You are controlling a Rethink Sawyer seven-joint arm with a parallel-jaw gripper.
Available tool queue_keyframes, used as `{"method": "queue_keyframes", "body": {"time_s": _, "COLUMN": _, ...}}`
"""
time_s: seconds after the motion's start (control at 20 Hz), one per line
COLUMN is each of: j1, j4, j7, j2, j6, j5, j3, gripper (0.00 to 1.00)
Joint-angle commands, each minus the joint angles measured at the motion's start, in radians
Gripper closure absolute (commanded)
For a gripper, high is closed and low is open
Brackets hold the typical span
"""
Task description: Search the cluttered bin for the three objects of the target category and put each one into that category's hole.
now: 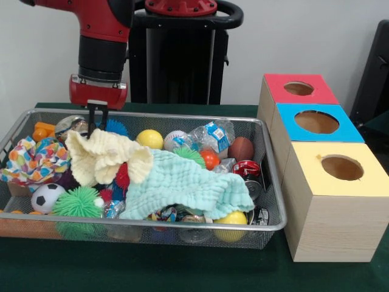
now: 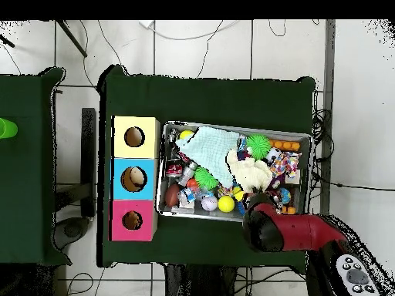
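A wire-mesh bin (image 1: 182,227) holds mixed clutter. On top lie a cream cloth (image 1: 100,157) and a mint cloth (image 1: 182,182). Around them sit a yellow ball (image 1: 149,139), a baseball (image 1: 174,139), a brown football (image 1: 241,148), a soccer ball (image 1: 46,196), a green spiky ball (image 1: 78,204), a plastic bottle (image 1: 209,135) and a red can (image 1: 246,169). My gripper (image 1: 96,125) reaches down into the bin's far left part, its tip at the cream cloth's upper corner. In the overhead view the arm (image 2: 270,229) covers the gripper beside the cream cloth (image 2: 248,171).
Three wooden boxes with round holes stand in a row right of the bin: yellow-topped (image 1: 364,182) nearest, blue-topped (image 1: 346,131) in the middle, red-topped (image 1: 273,85) farthest. A patterned cloth (image 1: 36,161) fills the bin's left end. Green tablecloth (image 1: 182,267) lies in front.
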Motion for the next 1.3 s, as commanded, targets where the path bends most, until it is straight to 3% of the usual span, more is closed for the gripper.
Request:
{"method": "queue_keyframes", "body": {"time_s": 0.05, "j1": -0.020, "j4": 0.025, "j7": 0.144, "j2": 0.022, "j6": -0.053, "j5": 0.017, "j3": 0.024, "gripper": 1.00}}
{"method": "queue_keyframes", "body": {"time_s": 0.5, "j1": -0.028, "j4": 0.021, "j7": 0.145, "j2": 0.029, "j6": -0.068, "j5": 0.014, "j3": 0.028, "gripper": 1.00}}
{"method": "queue_keyframes", "body": {"time_s": 0.6, "j1": -0.054, "j4": 0.028, "j7": 0.122, "j2": -0.011, "j6": -0.002, "j5": 0.034, "j3": 0.075, "gripper": 1.00}}
{"method": "queue_keyframes", "body": {"time_s": 0.8, "j1": -0.130, "j4": 0.023, "j7": 0.010, "j2": -0.131, "j6": 0.255, "j5": 0.160, "j3": 0.224, "gripper": 1.00}}
{"method": "queue_keyframes", "body": {"time_s": 0.95, "j1": -0.094, "j4": -0.022, "j7": -0.010, "j2": -0.173, "j6": 0.391, "j5": 0.243, "j3": 0.234, "gripper": 1.00}}
{"method": "queue_keyframes", "body": {"time_s": 1.3, "j1": -0.005, "j4": -0.099, "j7": 0.043, "j2": -0.210, "j6": 0.524, "j5": 0.328, "j3": 0.188, "gripper": 1.00}}
